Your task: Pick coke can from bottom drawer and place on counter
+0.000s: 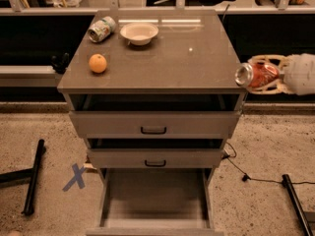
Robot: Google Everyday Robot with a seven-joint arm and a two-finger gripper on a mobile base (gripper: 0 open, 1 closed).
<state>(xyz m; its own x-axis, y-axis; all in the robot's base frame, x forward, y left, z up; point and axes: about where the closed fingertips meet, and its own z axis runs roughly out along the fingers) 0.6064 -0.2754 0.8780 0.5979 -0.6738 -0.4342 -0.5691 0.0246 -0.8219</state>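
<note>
My gripper [263, 75] is at the right of the cabinet, just past the counter's front right corner and about level with its top. It is shut on the red coke can [256, 75], which lies on its side with its silver end facing left toward the counter [187, 58]. The pale fingers [268, 59] wrap above and below the can. The bottom drawer [155, 198] is pulled out at the bottom of the view, and its bare floor shows.
On the counter stand a green-and-white can [101, 29] on its side at the back left, a white bowl [139, 33] and an orange [97, 63]. Two upper drawers [153, 125] are slightly out. A blue X mark [76, 177] and black stand legs [32, 176] are on the floor.
</note>
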